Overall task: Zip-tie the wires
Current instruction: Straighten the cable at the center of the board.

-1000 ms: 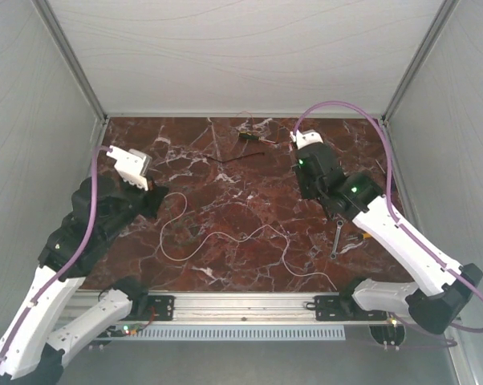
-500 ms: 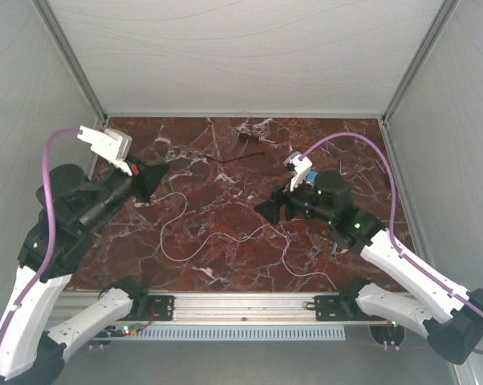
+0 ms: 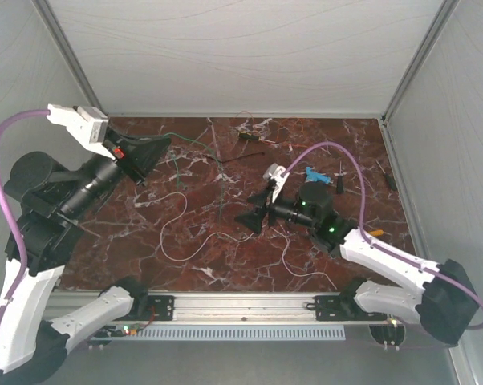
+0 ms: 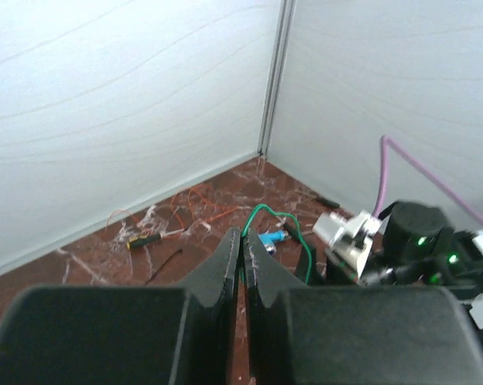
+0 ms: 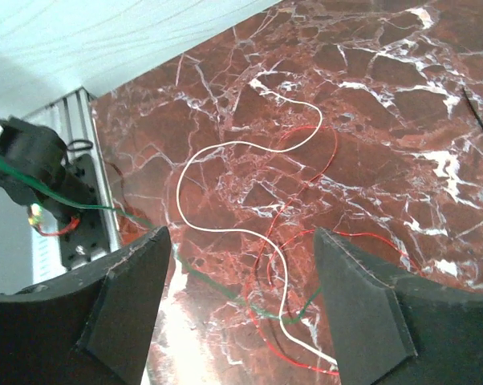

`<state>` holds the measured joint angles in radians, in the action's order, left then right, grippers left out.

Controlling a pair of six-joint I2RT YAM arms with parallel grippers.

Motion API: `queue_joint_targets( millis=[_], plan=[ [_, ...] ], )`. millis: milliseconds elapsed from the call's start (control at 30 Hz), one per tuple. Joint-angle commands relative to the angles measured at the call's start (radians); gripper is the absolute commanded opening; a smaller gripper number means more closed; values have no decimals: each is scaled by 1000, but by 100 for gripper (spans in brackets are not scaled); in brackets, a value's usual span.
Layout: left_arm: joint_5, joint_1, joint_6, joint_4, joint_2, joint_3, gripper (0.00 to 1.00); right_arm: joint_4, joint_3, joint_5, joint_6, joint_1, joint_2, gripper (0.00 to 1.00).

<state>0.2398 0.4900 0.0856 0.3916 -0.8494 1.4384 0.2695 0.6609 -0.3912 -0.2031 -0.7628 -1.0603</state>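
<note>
Wires now lie under the right claw, newly spread apart; left claw, raised, clamps green wire, so gathering begins.

Screwdriver, blue tool on marble tabletop

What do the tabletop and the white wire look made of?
Tabletop: polished red-brown marble, or a laminate printed like it; white veins and glare patches. White wire: thin, flexible, probably plastic-insulated, smooth; it lies in loose curves. The core cannot be seen.
</note>
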Motion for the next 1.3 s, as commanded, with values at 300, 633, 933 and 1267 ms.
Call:
queue_joint_targets(
  millis=[300,633,933,1267],
  plan=[
    [116,-2,49,-124,-65,134,0,583,-144,-194,389,-49,-169,73],
    [141,-2,33,-129,-68,140,0,522,-93,-303,446,-71,-202,74],
    [147,-1,42,-161,-82,143,0,554,-47,-288,435,-164,-285,73],
    [140,-2,37,-157,-88,166,0,635,-61,-225,398,-191,-380,9]
  ],
)
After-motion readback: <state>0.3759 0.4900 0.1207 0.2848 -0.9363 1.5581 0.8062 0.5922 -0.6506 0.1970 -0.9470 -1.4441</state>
